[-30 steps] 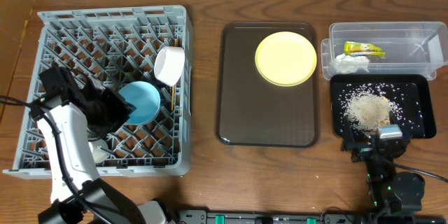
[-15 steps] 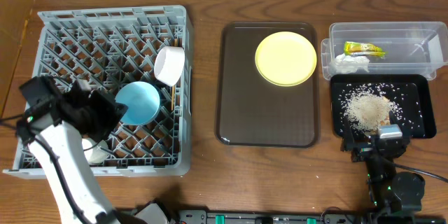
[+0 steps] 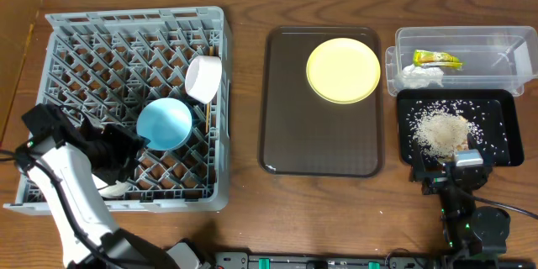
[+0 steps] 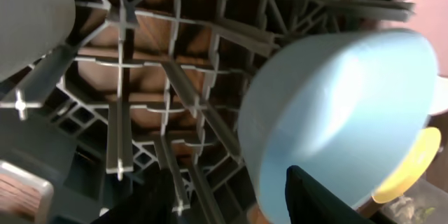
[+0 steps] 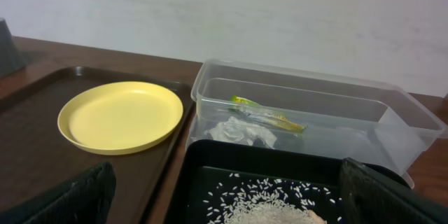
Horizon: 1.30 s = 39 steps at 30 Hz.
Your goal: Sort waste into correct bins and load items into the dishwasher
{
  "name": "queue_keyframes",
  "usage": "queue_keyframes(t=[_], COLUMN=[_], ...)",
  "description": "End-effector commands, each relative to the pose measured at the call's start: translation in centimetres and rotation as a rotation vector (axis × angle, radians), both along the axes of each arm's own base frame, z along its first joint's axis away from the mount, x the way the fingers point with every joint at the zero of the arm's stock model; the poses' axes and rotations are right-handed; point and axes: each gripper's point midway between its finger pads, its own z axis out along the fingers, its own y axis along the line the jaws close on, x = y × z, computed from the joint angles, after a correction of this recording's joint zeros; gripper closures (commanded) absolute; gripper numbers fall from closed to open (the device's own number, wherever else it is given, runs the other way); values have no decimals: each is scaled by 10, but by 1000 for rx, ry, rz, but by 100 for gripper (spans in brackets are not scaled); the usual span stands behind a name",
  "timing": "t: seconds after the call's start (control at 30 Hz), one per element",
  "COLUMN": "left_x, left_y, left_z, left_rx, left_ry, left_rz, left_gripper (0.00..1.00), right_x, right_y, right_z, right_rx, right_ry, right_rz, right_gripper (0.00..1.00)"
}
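Note:
The grey dish rack point(image 3: 134, 18) holds the light-blue bowl point(image 3: 166, 123), the white bowl point(image 3: 203, 78), a chopstick point(image 3: 208, 118) and a small white cup point(image 3: 113, 188). My left gripper point(image 3: 128, 150) is open and empty, just left of the blue bowl; the left wrist view shows the bowl point(image 4: 336, 112) beside my open jaws point(image 4: 231, 206) over the lattice point(image 4: 175, 77). The yellow plate point(image 3: 343, 70) lies on the brown tray. The clear tub point(image 3: 496, 46) holds the wrapper point(image 3: 437, 59) and tissue point(image 3: 420, 74). Rice point(image 3: 441, 130) lies in the black tray point(image 3: 504, 155). My right gripper point(image 3: 443, 170) is open and empty.
The dark-brown serving tray point(image 3: 319, 151) sits mid-table between rack and bins. The right wrist view shows the plate point(image 5: 122, 115), tub point(image 5: 308, 87), wrapper point(image 5: 269, 114), tissue point(image 5: 245, 131), black tray point(image 5: 210, 161) and rice point(image 5: 280, 206) ahead of my open jaws point(image 5: 231, 203).
My left arm has drawn back toward the rack's front-left corner, away from the blue bowl, which stays in the rack. The right arm has not moved.

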Motion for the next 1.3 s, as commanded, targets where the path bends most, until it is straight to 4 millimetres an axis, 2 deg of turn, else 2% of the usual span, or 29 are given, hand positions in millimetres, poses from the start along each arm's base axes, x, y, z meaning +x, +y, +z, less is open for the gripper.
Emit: queue_keyframes(t=[0.0,0.03,0.13,0.33,0.4,0.57,0.7,0.8,0.83,0.9,1.0,1.07,1.27], left_x=[-2,-2,1,4,-1,-13,-14,-17,-20,-23,-17,-9,12], left_y=[3,3,1,12,22,32,27,17,14,13,10,1,-10], left_z=[-15,-17,-19,-6,8,43,59,58,55,49,42,34,5], left_rx=[-21,-27,-51,24,128,363,446,439,418,393,356,282,133], left_ry=[47,53,47,24,30,10,-17,2,19,48,52,42,69], left_rz=[4,4,1,-4,2,37,21,12,26,44,32,9,-63], left_gripper=[55,62,91,93,93,93,92,92,84,60,41,35,32], right_x=[0,0,0,0,0,0,0,0,0,0,0,0,0], right_y=[-3,-3,-3,-3,-3,-3,-3,-3,-3,-3,-3,-3,-3], right_z=[-1,-1,-1,-1,-1,-1,-1,-1,-1,-1,-1,-1,-1], right_rx=[-10,-10,-10,-10,-10,-10,-10,-10,-10,-10,-10,-10,-10], right_ry=[-2,-2,-2,-2,-2,-2,-2,-2,-2,-2,-2,-2,-2], right_rz=[-13,-13,-13,-13,-13,-13,-13,-13,-13,-13,-13,-13,-13], right_gripper=[1,1,1,1,1,1,1,1,1,1,1,1,1])
